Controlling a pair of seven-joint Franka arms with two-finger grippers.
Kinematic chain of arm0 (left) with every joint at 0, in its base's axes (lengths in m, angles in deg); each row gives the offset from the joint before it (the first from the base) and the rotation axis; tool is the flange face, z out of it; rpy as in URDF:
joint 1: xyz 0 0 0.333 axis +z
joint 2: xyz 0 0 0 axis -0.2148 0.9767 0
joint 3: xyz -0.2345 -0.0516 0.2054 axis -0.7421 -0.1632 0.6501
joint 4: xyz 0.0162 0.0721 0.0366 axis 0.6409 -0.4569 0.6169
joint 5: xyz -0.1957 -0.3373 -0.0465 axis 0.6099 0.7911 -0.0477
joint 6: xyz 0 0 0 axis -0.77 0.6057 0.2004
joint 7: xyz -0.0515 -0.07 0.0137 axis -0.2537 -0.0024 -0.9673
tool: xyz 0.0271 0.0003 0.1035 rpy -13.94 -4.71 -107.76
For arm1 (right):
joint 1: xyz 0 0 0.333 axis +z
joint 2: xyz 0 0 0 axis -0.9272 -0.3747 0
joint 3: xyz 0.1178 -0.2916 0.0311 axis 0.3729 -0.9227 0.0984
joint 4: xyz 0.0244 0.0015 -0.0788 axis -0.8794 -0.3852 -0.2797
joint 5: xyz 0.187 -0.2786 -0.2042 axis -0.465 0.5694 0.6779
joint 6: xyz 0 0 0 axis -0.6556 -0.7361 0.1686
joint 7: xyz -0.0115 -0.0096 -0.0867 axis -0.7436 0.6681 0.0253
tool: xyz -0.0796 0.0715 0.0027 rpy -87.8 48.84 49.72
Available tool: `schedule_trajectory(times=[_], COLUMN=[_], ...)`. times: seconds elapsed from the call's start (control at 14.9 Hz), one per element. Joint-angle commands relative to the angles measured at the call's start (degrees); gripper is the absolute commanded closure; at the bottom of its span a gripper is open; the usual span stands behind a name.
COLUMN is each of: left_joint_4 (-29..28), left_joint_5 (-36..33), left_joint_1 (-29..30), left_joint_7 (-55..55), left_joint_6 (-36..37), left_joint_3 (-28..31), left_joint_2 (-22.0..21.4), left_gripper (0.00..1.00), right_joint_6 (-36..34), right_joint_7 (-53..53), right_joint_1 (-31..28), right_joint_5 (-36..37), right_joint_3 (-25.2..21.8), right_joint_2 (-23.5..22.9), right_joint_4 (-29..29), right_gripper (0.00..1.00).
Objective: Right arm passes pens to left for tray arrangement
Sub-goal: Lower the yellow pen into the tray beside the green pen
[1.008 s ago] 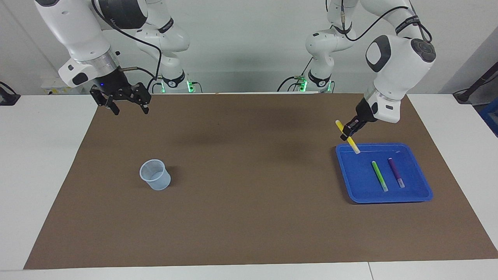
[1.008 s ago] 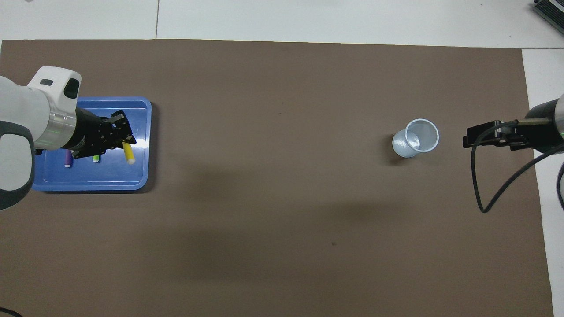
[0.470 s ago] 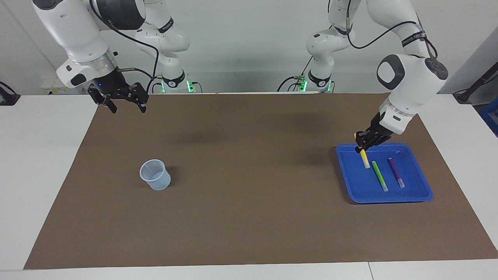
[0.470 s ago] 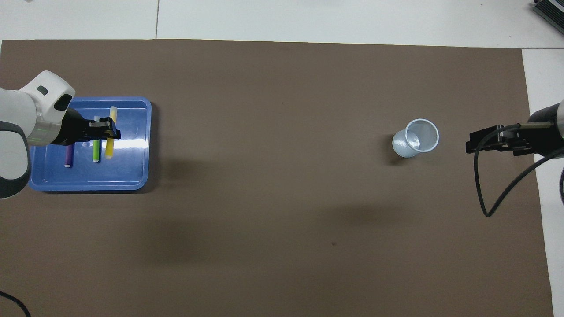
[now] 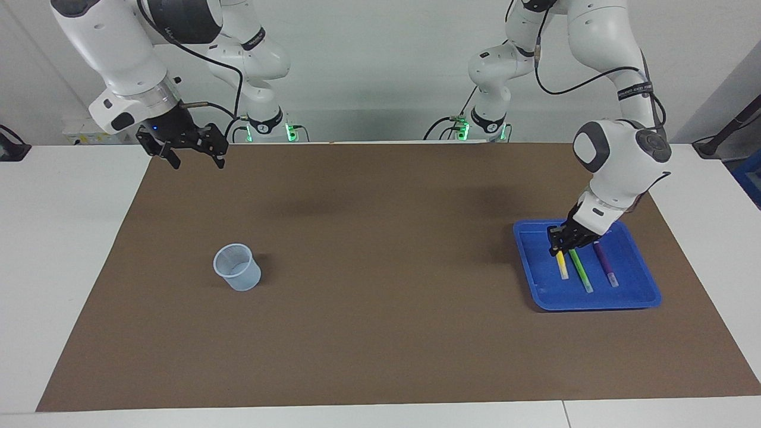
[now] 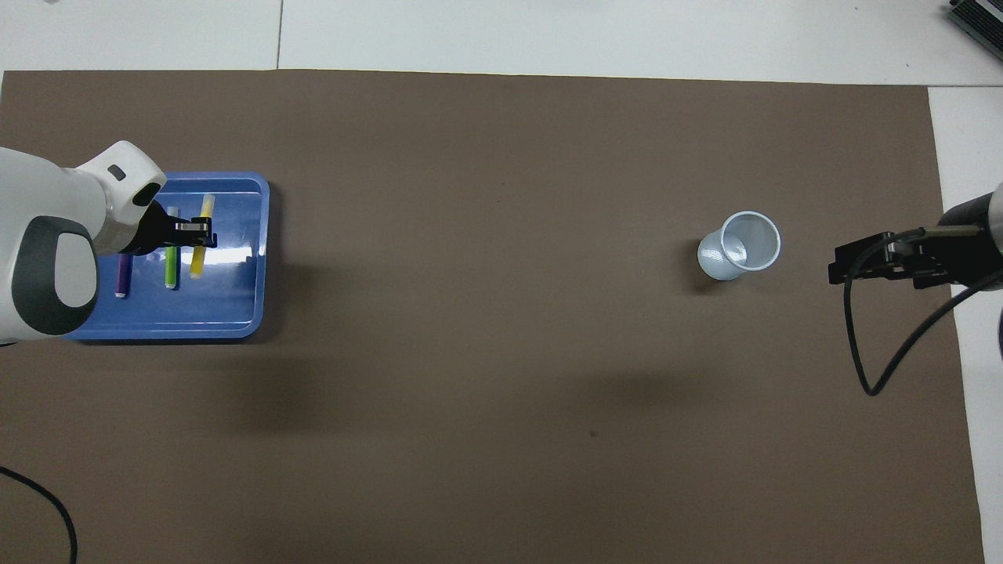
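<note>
In the facing view the right end effector hangs with its fingers spread wide and nothing between them, over the brown mat's edge at the right arm's end of the tabletop, where that arm waits. The overhead view shows only its black tip and a looping cable. Nearer the mat's middle stands a small translucent bluish plastic cup, ribbed and tapering; both views look into its round mouth.

Toward the left arm's end lies the shallow bright blue tray, glossy plastic with rounded corners and a raised rim. The left end effector is low over it, fingers pressed together on the yellow pen, pinching the pen near its middle. In the overhead view the pen runs the short way across the tray, and whether it rests on the floor cannot be told. Beside it, side by side and apart, lie the slim green pen and the purple pen, pale tips pointing away from the robots.
</note>
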Motion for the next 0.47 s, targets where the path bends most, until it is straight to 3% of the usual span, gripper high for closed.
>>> schedule_trajectory(times=[0.0,0.4], left_joint_4=[-2.26,-4.82], left_joint_5=[-1.35,-1.35], left_joint_1=[1.26,1.35], left_joint_7=[-0.97,-1.15], left_joint_6=[-2.16,-8.83], left_joint_3=[-0.35,-0.17], left_joint_2=[-0.10,2.71], left_gripper=[1.00,1.00], right_joint_6=[-0.85,-2.43], right_joint_7=[-0.69,-6.57], right_joint_1=[-0.41,-0.67], right_joint_5=[1.08,3.10], right_joint_3=[0.58,0.58], right_joint_2=[0.89,0.97], right_joint_4=[-0.43,-0.43], right_gripper=[0.00,0.00])
